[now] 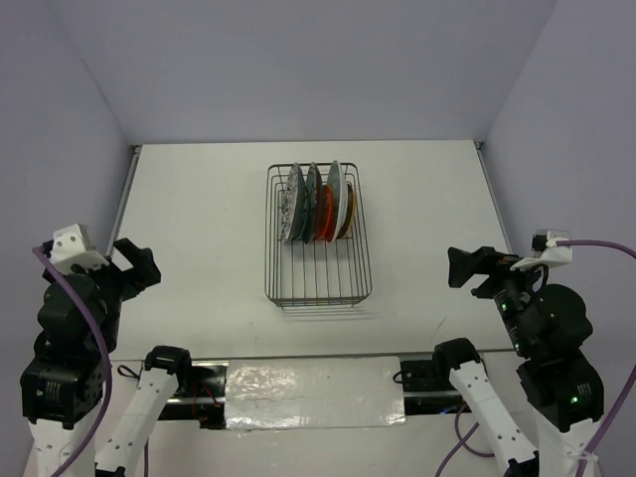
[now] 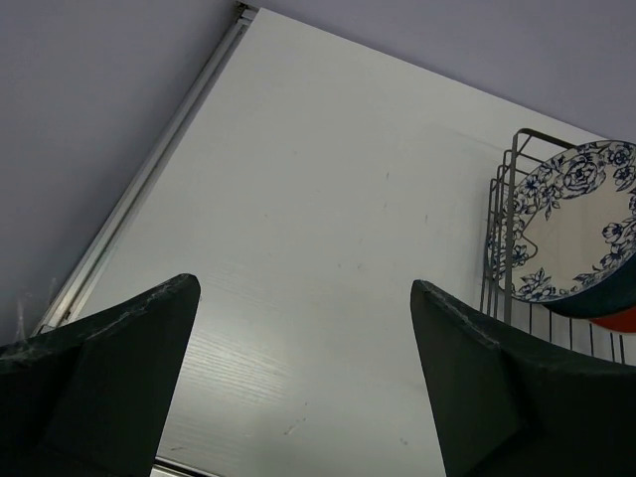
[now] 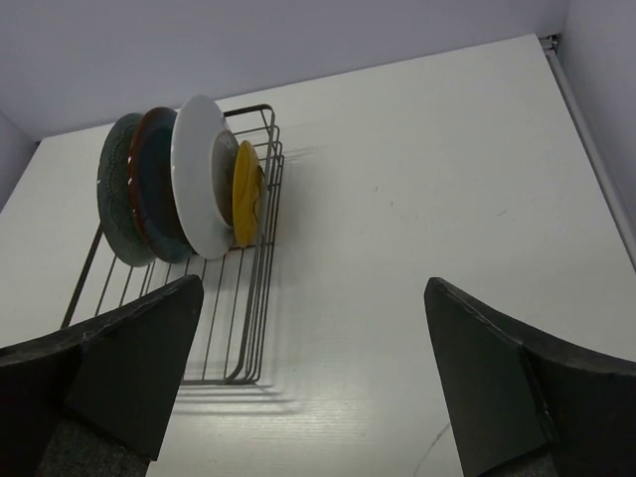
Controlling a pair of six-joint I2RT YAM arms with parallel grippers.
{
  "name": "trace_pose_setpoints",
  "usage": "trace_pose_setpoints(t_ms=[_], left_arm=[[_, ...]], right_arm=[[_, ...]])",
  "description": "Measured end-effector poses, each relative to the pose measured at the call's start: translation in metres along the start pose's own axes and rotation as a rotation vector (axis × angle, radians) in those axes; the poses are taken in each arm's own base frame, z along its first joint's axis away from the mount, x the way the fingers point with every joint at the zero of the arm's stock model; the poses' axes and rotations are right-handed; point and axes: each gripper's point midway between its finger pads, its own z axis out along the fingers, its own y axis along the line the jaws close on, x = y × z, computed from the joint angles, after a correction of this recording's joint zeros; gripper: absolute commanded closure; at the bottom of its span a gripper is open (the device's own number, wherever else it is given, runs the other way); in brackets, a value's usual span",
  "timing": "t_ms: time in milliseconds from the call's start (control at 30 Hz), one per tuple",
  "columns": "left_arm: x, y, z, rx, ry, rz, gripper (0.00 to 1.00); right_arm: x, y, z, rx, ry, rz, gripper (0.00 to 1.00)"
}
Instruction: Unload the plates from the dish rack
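Observation:
The dark wire dish rack stands mid-table. Several plates stand upright in its far half; its near half holds none. In the left wrist view the white plate with blue floral rim faces me at the rack's left end, with teal and red-orange edges behind it. In the right wrist view the yellow plate is nearest, then a white plate back and darker plates. My left gripper and right gripper are open, empty and far from the rack.
A metal rail runs along the table's left edge, another along the right edge. Grey walls close in the back and sides. A shiny foil strip lies between the arm bases. White tabletop surrounds the rack.

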Motion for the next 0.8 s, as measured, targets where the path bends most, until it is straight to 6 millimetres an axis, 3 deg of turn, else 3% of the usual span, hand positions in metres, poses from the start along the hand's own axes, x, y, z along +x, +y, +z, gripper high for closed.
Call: trace_pose_setpoints(t_ms=[200, 433, 567, 700, 800], left_arm=[[0.014, 0.002, 0.005, -0.007, 0.017, -0.017, 0.00], [0.026, -0.007, 0.014, 0.023, 0.042, -0.040, 0.00], [0.035, -0.020, 0.018, 0.100, 0.033, -0.072, 0.00], [0.042, -0.022, 0.021, 0.115, 0.023, -0.082, 0.00], [0.050, -0.020, 0.030, 0.083, 0.055, -0.086, 0.00]], right_arm=[[0.009, 0.009, 0.007, -0.053, 0.007, 0.025, 0.00], [0.003, 0.041, -0.017, -0.284, -0.146, 0.088, 0.00], [-0.004, 0.071, -0.018, -0.433, -0.125, 0.105, 0.00], [-0.014, 0.104, -0.003, -0.568, -0.038, 0.148, 0.00], [-0.035, 0.117, 0.026, -0.545, 0.055, 0.181, 0.00]])
